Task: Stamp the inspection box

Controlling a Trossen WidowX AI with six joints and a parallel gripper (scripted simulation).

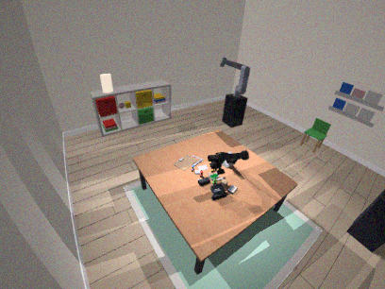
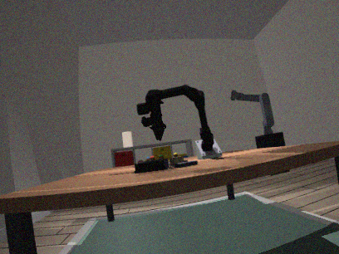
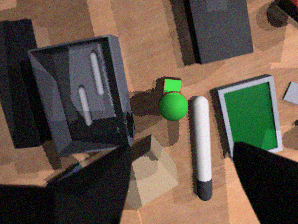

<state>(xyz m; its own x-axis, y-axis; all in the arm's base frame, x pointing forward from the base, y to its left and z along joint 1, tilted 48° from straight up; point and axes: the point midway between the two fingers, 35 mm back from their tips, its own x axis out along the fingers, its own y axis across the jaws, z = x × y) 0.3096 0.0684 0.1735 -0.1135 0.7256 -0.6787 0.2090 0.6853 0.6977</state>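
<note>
The stamp with a round green knob (image 3: pixel 173 106) and a small green label stands on the bench in the wrist view, ahead of the fingertips. My gripper (image 2: pixel 159 139) (image 3: pixel 181 151) is open and empty, raised above the bench. A green pad in a grey-rimmed case (image 3: pixel 250 117) lies to the right of the stamp, beyond a white marker. A white sheet (image 1: pixel 201 169), perhaps the card, lies on the table in the top view; its box and any print are too small to tell. The card is not seen in the wrist view.
A grey open bin (image 3: pixel 121 75) holding white sticks stands left of the stamp. A white marker with a dark end (image 3: pixel 202 140) lies close to its right. A beige block (image 3: pixel 155 175) and a dark box (image 3: pixel 223 37) are also near. A black block (image 3: pixel 17 85) is at far left.
</note>
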